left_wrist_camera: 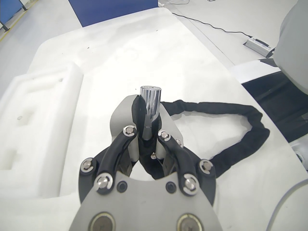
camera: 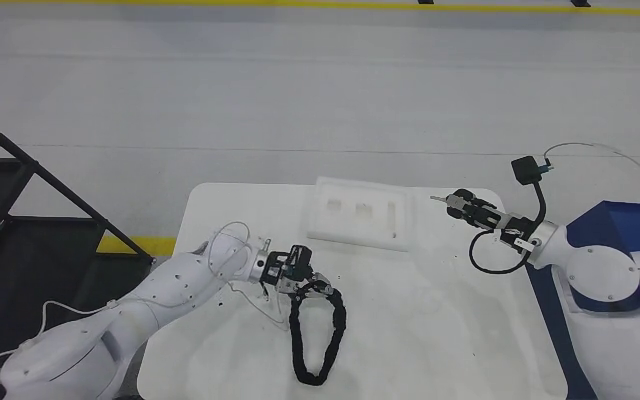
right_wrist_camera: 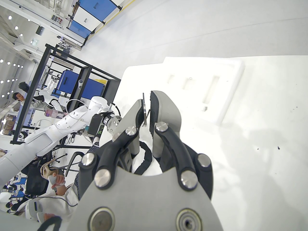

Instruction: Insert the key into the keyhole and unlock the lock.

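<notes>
White tabletop [camera: 430,330] carries a foam tray [camera: 360,212]; near it the left gripper [camera: 316,287] grips one end of the lock [camera: 335,320]. Left wrist view: fingers [left_wrist_camera: 120,121] clamped on the lock's chrome cylinder [left_wrist_camera: 150,102], beside the tray. Right wrist view: the right gripper [right_wrist_camera: 146,98] pinches the key [right_wrist_camera: 144,111] between its fingers, near the tray.

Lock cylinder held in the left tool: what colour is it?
Shiny silver lock cylinder, clearest in left wrist view.

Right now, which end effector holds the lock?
The left end effector, shut on the shiny chrome lock cylinder; the right end effector pinches a thin metal key.
</notes>
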